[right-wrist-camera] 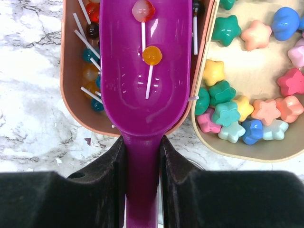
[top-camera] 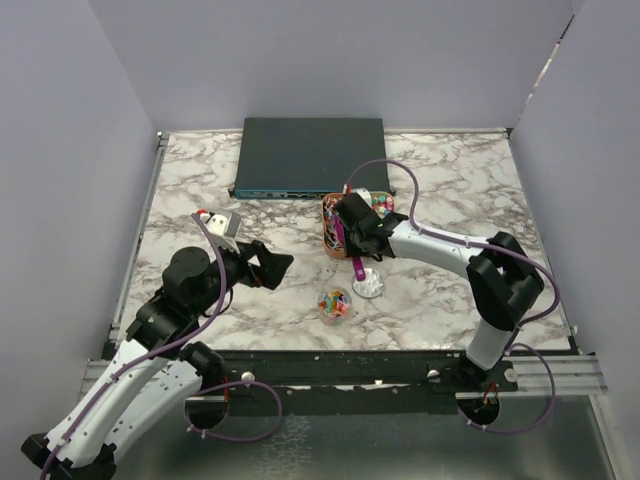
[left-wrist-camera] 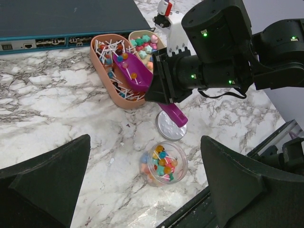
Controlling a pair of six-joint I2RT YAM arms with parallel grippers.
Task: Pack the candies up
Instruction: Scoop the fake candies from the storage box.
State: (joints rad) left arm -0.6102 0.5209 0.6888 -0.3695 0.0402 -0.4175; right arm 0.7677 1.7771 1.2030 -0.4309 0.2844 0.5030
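Candies (right-wrist-camera: 152, 55): small round lollipops on white sticks, mixed colours. Three locations: a heap in the pink tray (left-wrist-camera: 100, 71), about four in the bowl of the purple scoop (right-wrist-camera: 142, 99), and a batch in the clear jar (left-wrist-camera: 164, 164).

Left gripper (top-camera: 275, 270): above the marble table (top-camera: 200, 190), left of centre, pointed toward the jar. Jaws wide apart, nothing between them; the left wrist view shows its fingers (left-wrist-camera: 47, 183) at the two lower corners, with the jar between and beyond them.

Clear jar: upright, open, on the table toward the near edge. Its round lid (left-wrist-camera: 166, 127) lies flat just behind it, apart from it.

Purple scoop: bowl over the pink tray, open side up, about four candies inside, pale pink, orange and blue. The handle slopes down toward the lid; contact cannot be judged.

Right gripper (left-wrist-camera: 161, 83): jaws narrow, clamped on the scoop handle just behind the bowl.

Beige tray (right-wrist-camera: 209, 145): right of the pink tray, touching it, holding star-shaped sweets (right-wrist-camera: 225, 114).

Network switch (top-camera: 310, 157): flat along the far edge, behind the trays.
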